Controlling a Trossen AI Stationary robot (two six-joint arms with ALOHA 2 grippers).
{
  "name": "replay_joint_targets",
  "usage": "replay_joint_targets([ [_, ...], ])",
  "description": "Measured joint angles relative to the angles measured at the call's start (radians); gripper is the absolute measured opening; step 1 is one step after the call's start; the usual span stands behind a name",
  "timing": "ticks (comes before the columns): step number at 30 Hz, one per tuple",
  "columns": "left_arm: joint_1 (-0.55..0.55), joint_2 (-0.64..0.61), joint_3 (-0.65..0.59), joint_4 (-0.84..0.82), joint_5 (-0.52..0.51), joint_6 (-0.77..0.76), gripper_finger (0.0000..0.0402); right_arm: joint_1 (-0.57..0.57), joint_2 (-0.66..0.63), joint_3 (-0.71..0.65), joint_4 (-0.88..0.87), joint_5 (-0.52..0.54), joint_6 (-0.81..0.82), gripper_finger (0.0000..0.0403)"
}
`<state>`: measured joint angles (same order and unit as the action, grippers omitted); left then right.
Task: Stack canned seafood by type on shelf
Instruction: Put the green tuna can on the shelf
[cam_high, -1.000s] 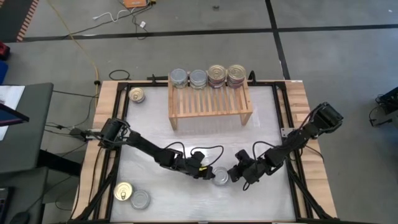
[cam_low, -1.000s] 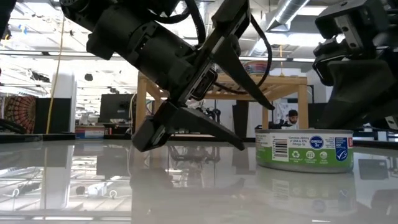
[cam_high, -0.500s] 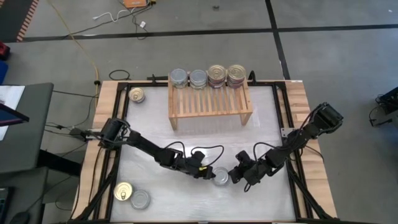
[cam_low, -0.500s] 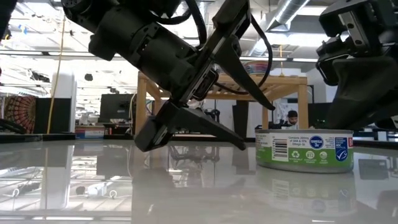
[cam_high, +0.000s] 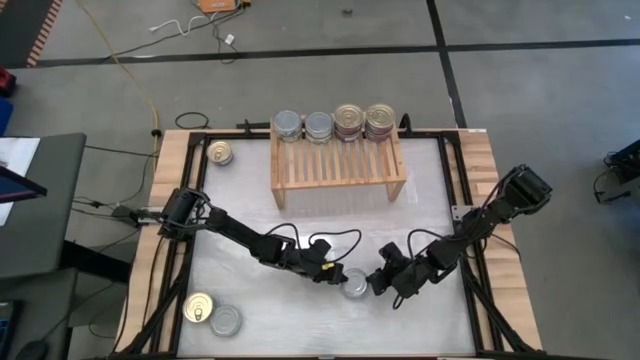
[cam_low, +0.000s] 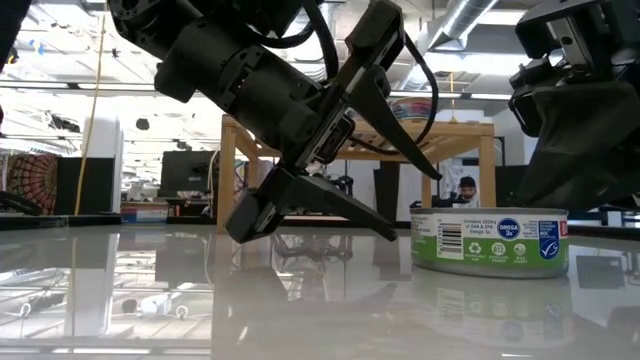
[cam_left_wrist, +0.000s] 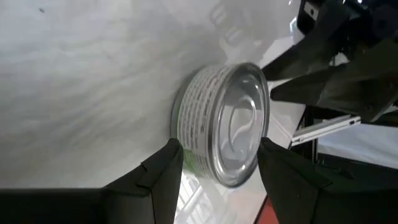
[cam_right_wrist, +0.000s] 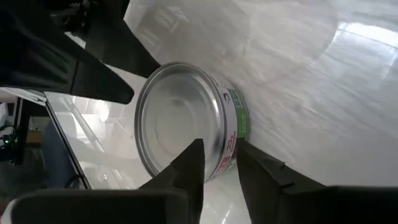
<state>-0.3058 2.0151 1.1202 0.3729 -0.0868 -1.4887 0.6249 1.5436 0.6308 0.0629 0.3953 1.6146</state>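
Observation:
A flat silver-topped can (cam_high: 354, 285) with a green and white label (cam_low: 490, 240) stands on its base on the white table, near the front, between my two grippers. My left gripper (cam_high: 338, 280) is at its left, open, one finger above the other (cam_low: 416, 205); the lower fingertip stops just short of the can's wall. My right gripper (cam_high: 372, 285) is at its right, fingers a little apart (cam_right_wrist: 219, 146), right at the can's rim. The wooden shelf (cam_high: 338, 170) stands at the far side with canned seafood along its back edge. My right gripper comes at the can slanting down from the table's right, its fingertips (cam_right_wrist: 194, 155) beside the rim (cam_right_wrist: 219, 163) on the side nearest it. I cannot tell whether they touch the can. The can sits flat on the table.
On the shelf stand two silver-topped stacks (cam_high: 302, 126) and two gold-topped stacks (cam_high: 364, 121). A loose gold-lidded can (cam_high: 220, 153) lies at the far left. A gold-lidded can (cam_high: 199, 308) and a silver one (cam_high: 226, 321) sit at the near left corner. Black frame rails edge the table.

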Motion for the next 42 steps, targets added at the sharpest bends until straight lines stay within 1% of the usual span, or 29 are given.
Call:
replay_joint_targets([
  [4, 0.002, 0.0, 0.0, 0.0, 0.004, 0.004, 0.0196, 0.0, 0.0, 0.0, -0.009, 0.005, 0.0, 0.0129],
  [9, 0.004, 0.0, 0.0, 0.0, 0.004, 0.004, 0.0196, 0.0, 0.0, 0.0, -0.016, 0.007, 0.003, 0.0124],
  [13, 0.005, 0.0, 0.0, 0.0, 0.004, 0.004, 0.0196, 0.0, 0.0, 0.0, 0.022, 0.007, 0.007, 0.0122],
  [16, 0.005, 0.0, 0.0, 0.0, 0.004, 0.004, 0.0196, 0.0, 0.001, 0.0, 0.031, 0.028, 0.008, 0.0122],
  [20, 0.007, 0.0, 0.0, 0.0, 0.004, 0.004, 0.0196, -0.004, 0.001, 0.0, 0.023, 0.03, 0.008, 0.0122],
  [24, 0.012, 0.0, 0.0, 0.001, 0.003, 0.006, 0.0196, -0.005, 0.049, 0.0, 0.054, 0.03, 0.024, 0.0122],
  [27, 0.012, 0.0, 0.0, 0.002, 0.003, 0.011, 0.0196, -0.004, 0.097, 0.001, 0.143, 0.029, 0.034, 0.0122],
  [29, 0.012, 0.0, 0.0, 0.002, 0.003, 0.012, 0.0196, -0.003, 0.112, 0.001, 0.166, 0.027, 0.035, 0.0122],
  [34, 0.012, 0.0, 0.0, 0.0, 0.004, 0.011, 0.0196, -0.004, 0.105, 0.001, 0.158, 0.02, 0.031, 0.0122],
  [42, 0.007, 0.0, 0.0, 0.002, 0.039, 0.005, 0.0196, -0.003, 0.104, 0.001, 0.157, 0.019, 0.029, 0.0115],
])
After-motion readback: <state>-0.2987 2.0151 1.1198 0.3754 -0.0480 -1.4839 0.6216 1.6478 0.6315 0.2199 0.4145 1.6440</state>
